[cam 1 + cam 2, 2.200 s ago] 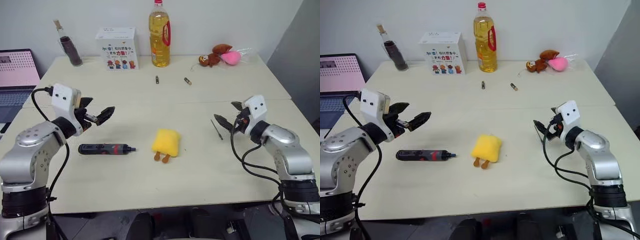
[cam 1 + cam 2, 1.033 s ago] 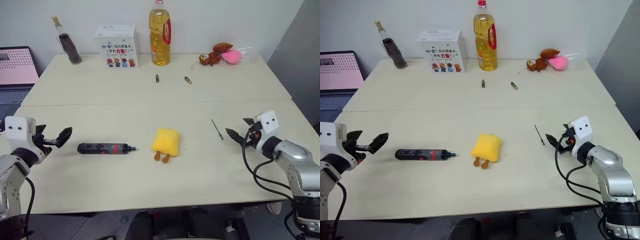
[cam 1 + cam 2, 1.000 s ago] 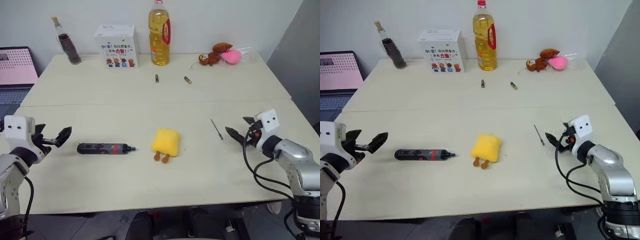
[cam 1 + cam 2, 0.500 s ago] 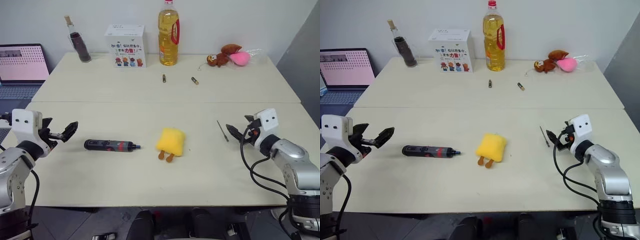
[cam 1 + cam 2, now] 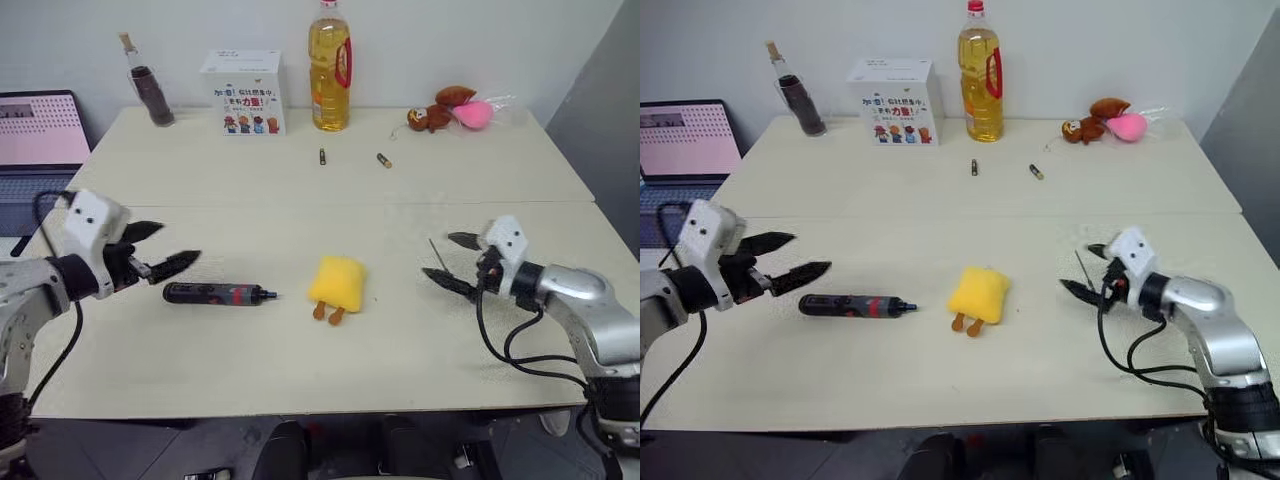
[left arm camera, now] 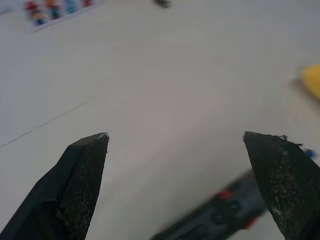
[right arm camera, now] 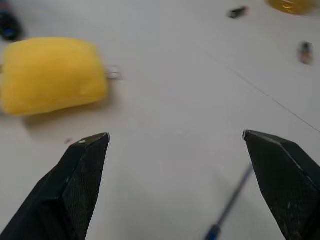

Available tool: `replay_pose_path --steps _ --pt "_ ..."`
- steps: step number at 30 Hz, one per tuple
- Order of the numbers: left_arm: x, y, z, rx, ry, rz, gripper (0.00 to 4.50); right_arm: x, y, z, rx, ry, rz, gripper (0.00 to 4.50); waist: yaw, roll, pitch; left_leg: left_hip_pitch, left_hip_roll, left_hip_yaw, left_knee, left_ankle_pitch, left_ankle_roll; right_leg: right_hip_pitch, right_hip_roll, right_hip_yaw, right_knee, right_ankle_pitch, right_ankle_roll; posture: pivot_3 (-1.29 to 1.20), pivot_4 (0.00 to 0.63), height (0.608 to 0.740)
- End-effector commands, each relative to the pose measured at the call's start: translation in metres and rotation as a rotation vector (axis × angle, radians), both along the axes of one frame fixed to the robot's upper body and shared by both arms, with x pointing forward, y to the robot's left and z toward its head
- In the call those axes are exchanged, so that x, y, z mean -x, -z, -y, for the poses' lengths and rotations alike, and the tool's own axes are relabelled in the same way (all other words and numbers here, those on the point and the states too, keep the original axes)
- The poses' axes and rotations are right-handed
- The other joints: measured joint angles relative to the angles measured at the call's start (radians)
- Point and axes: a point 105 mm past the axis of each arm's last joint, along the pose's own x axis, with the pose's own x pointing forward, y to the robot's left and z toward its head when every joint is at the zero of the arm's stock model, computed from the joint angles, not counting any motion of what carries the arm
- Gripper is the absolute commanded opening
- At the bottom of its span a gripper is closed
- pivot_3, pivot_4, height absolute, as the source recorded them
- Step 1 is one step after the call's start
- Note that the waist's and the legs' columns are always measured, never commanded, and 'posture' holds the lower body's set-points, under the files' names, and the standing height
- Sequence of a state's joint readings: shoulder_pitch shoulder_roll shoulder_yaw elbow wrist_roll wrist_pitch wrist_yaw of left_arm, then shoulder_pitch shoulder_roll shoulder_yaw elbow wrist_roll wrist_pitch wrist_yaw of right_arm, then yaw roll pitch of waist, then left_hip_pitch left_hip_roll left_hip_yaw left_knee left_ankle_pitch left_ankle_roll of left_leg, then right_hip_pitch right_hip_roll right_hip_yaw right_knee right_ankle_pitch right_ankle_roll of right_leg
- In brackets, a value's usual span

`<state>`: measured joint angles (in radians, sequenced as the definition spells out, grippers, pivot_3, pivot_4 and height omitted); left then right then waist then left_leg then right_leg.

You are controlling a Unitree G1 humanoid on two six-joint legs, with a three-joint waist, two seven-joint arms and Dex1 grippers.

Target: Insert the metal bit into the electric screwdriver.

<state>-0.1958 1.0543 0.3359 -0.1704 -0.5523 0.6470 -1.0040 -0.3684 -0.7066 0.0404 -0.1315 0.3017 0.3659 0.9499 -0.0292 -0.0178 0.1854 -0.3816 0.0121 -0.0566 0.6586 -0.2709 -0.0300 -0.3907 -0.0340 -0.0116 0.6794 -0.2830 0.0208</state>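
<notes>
Nothing of the task is done yet: both things lie loose on the surface [image 5: 300, 380], and picking up, lining up and inserting are all left.

The left gripper [image 5: 165, 253] has its jaws spread wide and empty. The screwdriver [image 5: 216, 293] lies just below and ahead of those jaws, not touched. Its long axis runs flat, roughly across the surface; the narrow chuck end points away from the left jaws, toward the yellow toy [image 5: 336, 283], and its black rear end lies nearest them.

The right gripper [image 5: 452, 262] also has its jaws spread and empty. The bit [image 5: 437, 256] lies flat on the table well below them, apparently untouched. Its long axis runs nearly front to back, leaning slightly, far end tipped toward the left jaws' side. Which end fits the chuck I cannot tell.
</notes>
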Motion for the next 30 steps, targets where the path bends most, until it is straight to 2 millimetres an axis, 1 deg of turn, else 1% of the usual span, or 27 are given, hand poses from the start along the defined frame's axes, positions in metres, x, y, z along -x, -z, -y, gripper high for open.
replay_pose_path --steps 1,3,6,7,10,14,17,20,23,27,28,29,30 --pt "0.015 -0.003 0.02 -0.13 0.232 -0.057 4.49 0.014 0.002 -0.028 0.097 -0.238 0.052 4.5 0.0 0.0 0.0 0.0 0.0 0.001 0.0 0.0 0.0 0.0 0.001 0.0 0.0 0.0 0.0 0.0 0.15 0.74" --pt "0.019 0.002 0.026 -0.202 0.311 -0.071 4.49 0.017 0.007 -0.039 0.125 -0.306 0.074 4.5 0.0 0.001 0.001 0.0 0.0 0.001 0.0 0.0 0.0 0.0 0.002 0.0 -0.001 -0.001 -0.001 0.0 0.15 0.74" --pt "0.021 0.008 0.037 -0.284 0.407 -0.047 4.49 0.014 0.019 -0.059 0.169 -0.349 0.138 4.5 0.0 0.001 0.001 -0.001 0.001 0.002 0.0 0.0 0.0 -0.002 0.003 0.001 0.0 -0.001 -0.001 0.0 0.15 0.74" --pt "0.021 0.009 0.038 -0.292 0.418 -0.042 4.49 0.012 0.021 -0.061 0.175 -0.351 0.148 4.5 0.001 0.001 0.001 -0.001 0.0 0.003 0.0 0.0 0.0 -0.002 0.004 0.001 0.0 -0.001 -0.001 0.0 0.15 0.74" --pt "0.027 0.006 0.055 -0.26 0.49 -0.032 4.49 0.011 0.035 -0.079 0.213 -0.405 0.193 4.5 0.001 0.0 0.001 -0.002 0.0 0.004 0.0 0.0 0.0 -0.005 0.005 0.001 0.001 0.0 -0.001 0.0 0.15 0.74" --pt "0.022 0.009 0.06 -0.277 0.501 0.02 4.49 0.003 0.049 -0.093 0.278 -0.447 0.26 4.5 0.0 0.0 0.002 -0.003 0.001 0.005 0.0 0.0 0.0 -0.006 0.006 0.002 0.001 0.0 -0.001 0.0 0.15 0.74" --pt "0.021 0.01 0.065 -0.267 0.504 0.035 4.49 -0.007 0.052 -0.103 0.262 -0.427 0.275 4.5 0.0 0.0 0.002 -0.003 0.0 0.006 0.001 0.0 0.0 -0.006 0.006 0.002 0.002 0.0 -0.001 0.0 0.15 0.74" --pt "0.021 0.007 0.068 -0.249 0.502 0.048 4.49 -0.019 0.047 -0.114 0.232 -0.391 0.305 4.5 -0.001 0.0 0.002 -0.003 0.001 0.006 0.001 0.0 0.0 -0.007 0.007 0.002 0.002 0.0 -0.002 0.0 0.15 0.74" --pt "0.021 0.007 0.068 -0.247 0.493 0.054 4.49 -0.029 0.04 -0.118 0.197 -0.352 0.335 4.5 -0.002 0.0 0.002 -0.003 0.002 0.006 0.001 0.0 0.0 -0.007 0.008 0.003 0.002 0.0 -0.002 0.0 0.15 0.74" --pt "0.022 0.009 0.068 -0.242 0.478 0.06 4.5 -0.041 0.028 -0.12 0.135 -0.299 0.347 3.77 -0.002 0.0 0.002 -0.003 0.003 0.005 0.001 0.0 0.0 -0.007 0.009 0.003 0.002 0.0 -0.002 0.0 0.15 0.74" --pt "0.022 0.009 0.068 -0.238 0.475 0.064 4.5 -0.043 0.025 -0.119 0.121 -0.288 0.347 3.43 -0.002 0.0 0.002 -0.003 0.003 0.006 0.001 0.0 0.0 -0.007 0.009 0.003 0.003 0.0 -0.003 0.0 0.15 0.74" --pt "0.021 0.009 0.069 -0.237 0.469 0.071 4.5 -0.044 0.022 -0.118 0.115 -0.284 0.353 3.27 -0.002 0.0 0.002 -0.003 0.003 0.005 0.001 0.0 0.0 -0.007 0.009 0.003 0.003 0.0 -0.003 0.0 0.15 0.74" --pt "0.019 0.01 0.068 -0.239 0.461 0.079 4.5 -0.045 0.02 -0.116 0.112 -0.287 0.358 2.97 -0.001 0.0 0.002 -0.003 0.003 0.005 0.001 0.0 0.0 -0.007 0.009 0.003 0.003 0.0 -0.003 0.0 0.15 0.74"
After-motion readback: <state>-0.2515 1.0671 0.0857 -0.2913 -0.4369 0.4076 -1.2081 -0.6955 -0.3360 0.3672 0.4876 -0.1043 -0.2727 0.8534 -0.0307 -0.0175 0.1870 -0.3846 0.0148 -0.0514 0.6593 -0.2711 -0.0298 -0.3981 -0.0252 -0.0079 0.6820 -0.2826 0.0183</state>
